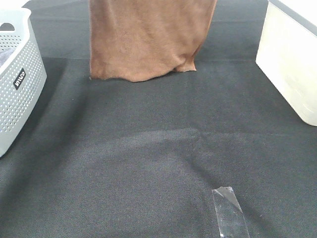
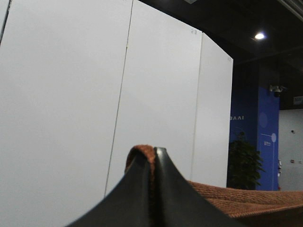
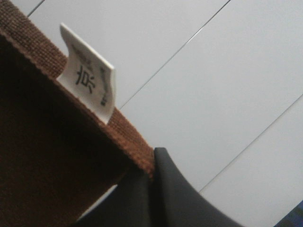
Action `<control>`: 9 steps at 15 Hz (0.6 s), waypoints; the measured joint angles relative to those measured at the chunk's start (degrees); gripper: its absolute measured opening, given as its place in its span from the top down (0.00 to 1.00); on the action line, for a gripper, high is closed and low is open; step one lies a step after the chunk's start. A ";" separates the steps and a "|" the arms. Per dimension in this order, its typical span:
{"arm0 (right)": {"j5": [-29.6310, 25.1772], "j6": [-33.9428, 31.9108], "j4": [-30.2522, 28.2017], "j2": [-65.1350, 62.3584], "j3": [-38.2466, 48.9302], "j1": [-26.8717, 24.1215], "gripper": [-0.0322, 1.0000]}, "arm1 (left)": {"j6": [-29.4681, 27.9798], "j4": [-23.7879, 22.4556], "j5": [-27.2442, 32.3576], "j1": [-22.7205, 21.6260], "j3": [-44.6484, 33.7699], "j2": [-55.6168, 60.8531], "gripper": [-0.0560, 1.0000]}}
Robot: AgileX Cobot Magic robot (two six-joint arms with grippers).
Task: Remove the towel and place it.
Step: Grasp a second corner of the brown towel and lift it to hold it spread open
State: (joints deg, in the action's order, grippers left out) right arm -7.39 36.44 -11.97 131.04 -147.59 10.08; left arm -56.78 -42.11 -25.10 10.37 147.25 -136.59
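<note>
left tool (image 2: pixel 154 158) is clamping shut on the towel (image 1: pixel 148 39) hem | right tool (image 3: pixel 152 165) is clamping the same hem beside the white label (image 3: pixel 90 80) | towel is hanging down from both tools, long axis vertical, lower edge appearing to touch the worktop (image 1: pixel 148 163), between basket (image 1: pixel 20 89) and tub (image 1: pixel 292 64) | neither arm is sitting nearer

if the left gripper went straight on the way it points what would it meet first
Past the hem of the rust-brown microfibre towel pinched in the left gripper, probably the white wall panels; distance unclear.
</note>
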 joint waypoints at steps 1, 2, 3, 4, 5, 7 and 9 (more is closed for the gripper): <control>-2.58 0.00 0.34 -0.11 0.11 -0.06 0.97 | -5.50 -4.01 0.11 0.00 0.00 0.00 0.95; -5.04 0.00 0.92 -0.34 0.11 -0.29 0.97 | -11.69 -10.08 -0.06 -0.17 0.00 0.00 0.95; -8.42 0.00 1.43 -0.69 0.11 -0.40 0.97 | -17.93 -17.13 -0.46 -0.40 0.00 0.00 0.95; -12.26 0.00 1.60 -1.20 0.23 -0.63 0.97 | -26.18 -23.89 -1.95 -0.63 0.00 0.00 0.95; -15.87 0.00 1.72 -1.89 0.29 -0.74 0.97 | -34.38 -30.88 -3.61 -0.74 0.00 0.00 0.95; -23.78 0.00 1.66 -3.78 0.29 -0.80 0.97 | -51.34 -48.70 -7.91 -0.97 0.00 0.34 0.95; -35.70 2.29 2.92 -6.93 0.29 -1.03 0.97 | -69.04 -56.95 -18.91 -3.04 0.00 0.86 0.95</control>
State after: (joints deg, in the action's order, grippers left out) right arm -43.09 38.73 -9.05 124.10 -147.31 9.05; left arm -125.82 -99.06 -44.00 7.33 147.25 -135.73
